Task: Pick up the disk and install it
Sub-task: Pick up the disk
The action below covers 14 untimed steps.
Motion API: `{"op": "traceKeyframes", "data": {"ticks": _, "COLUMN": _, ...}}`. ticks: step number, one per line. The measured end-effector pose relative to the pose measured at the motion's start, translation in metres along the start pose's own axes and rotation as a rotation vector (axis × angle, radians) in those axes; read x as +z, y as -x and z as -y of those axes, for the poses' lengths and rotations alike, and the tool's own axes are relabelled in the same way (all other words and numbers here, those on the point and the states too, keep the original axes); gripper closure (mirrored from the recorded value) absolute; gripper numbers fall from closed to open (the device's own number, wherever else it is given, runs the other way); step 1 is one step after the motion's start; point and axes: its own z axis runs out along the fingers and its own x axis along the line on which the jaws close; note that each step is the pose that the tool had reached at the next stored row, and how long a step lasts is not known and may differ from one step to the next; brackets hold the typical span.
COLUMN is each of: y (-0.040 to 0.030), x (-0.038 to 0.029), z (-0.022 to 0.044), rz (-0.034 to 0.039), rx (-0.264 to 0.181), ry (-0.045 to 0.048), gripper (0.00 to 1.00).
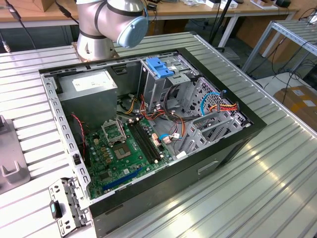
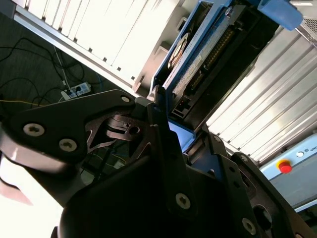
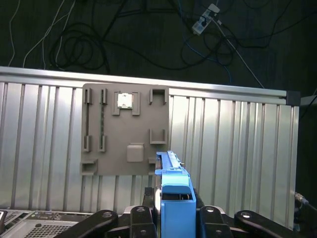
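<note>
In the second wrist view the disk (image 2: 213,54), a grey-metal drive in a light-blue carrier, stands on edge and reaches away from my gripper (image 2: 174,126). Its near end sits between the black fingers (image 2: 161,119), which are shut on it. In the first wrist view the carrier's blue end (image 3: 174,184) rises between the fingertips, with the gripper (image 3: 173,214) closed around it. The disk hangs in the air above the ribbed aluminium table (image 3: 233,144).
A grey fixture plate (image 3: 126,129) with empty holders lies on the table below the disk. In the exterior view the open computer case (image 1: 69,144) holds a motherboard (image 1: 124,148) and a drive cage with a bright-blue latch (image 1: 161,67). The arm's base (image 1: 99,29) stands behind the case.
</note>
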Motion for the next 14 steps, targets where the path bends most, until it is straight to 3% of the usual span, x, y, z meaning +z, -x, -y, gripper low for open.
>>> {"op": "traceKeyframes", "data": {"ticks": 14, "y": -0.0005, "x": -0.0002, "z": 0.007, "rz": 0.0, "rx": 0.0, "ry": 0.0, "gripper": 0.63}}
